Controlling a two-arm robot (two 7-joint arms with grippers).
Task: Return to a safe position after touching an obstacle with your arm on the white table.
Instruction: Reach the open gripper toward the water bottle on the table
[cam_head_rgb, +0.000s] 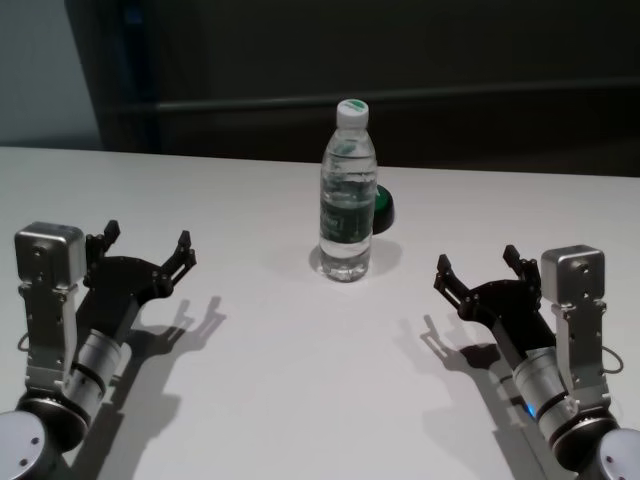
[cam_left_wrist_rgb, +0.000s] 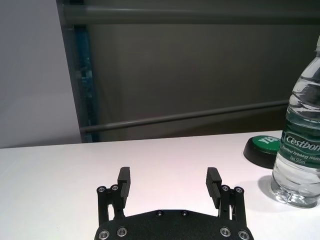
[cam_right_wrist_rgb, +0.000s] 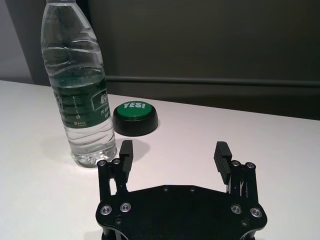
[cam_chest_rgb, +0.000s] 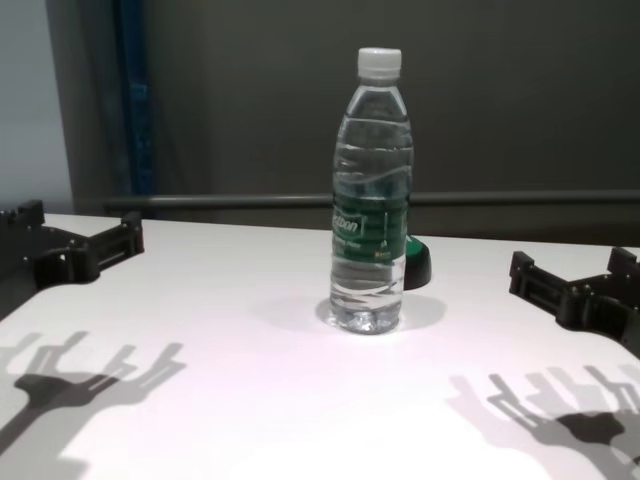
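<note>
On the broad white matte counter (cam_head_rgb: 280, 400), the tall clear plastic bottle with green label (cam_head_rgb: 348, 190) stands mid-counter, upright. Left tool (cam_head_rgb: 148, 245) and right tool (cam_head_rgb: 478, 268) both spread, empty, well apart from it. Looks already retreated; next just hold clear.

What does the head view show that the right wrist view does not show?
Only the head view shows the left gripper, open, above the white table on the left, and the tall clear plastic water bottle's white cap. Only the right wrist view shows the word YES! on the low black-and-green round button. Both show the upright bottle, the button behind it, and the right gripper, open, apart from the bottle.
</note>
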